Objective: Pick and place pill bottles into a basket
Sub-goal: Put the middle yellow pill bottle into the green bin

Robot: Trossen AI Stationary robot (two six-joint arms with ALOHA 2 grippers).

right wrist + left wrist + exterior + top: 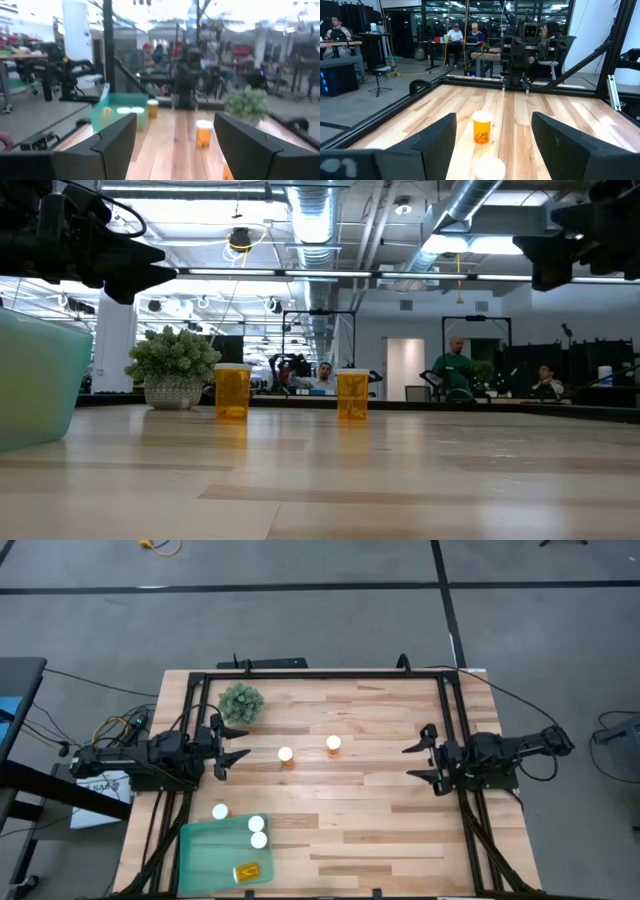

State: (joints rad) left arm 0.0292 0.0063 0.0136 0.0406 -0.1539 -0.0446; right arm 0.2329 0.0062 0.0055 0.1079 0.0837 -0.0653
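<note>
Two amber pill bottles with white caps stand upright mid-table (286,756) (333,745); they also show in the low view (232,392) (352,395). A third bottle (220,812) stands just beyond the far edge of the teal basket (205,860). In the basket, two bottles (256,825) (259,839) stand at its far right corner and one (247,872) lies on its side. My left gripper (232,748) is open, level, and left of the nearer mid-table bottle (489,167). My right gripper (418,762) is open and empty at the table's right.
A small bushy green plant in a pot (241,703) stands at the far left of the table. A black frame (320,673) runs along the table's far edge and sides. People sit and stand in the room beyond the table.
</note>
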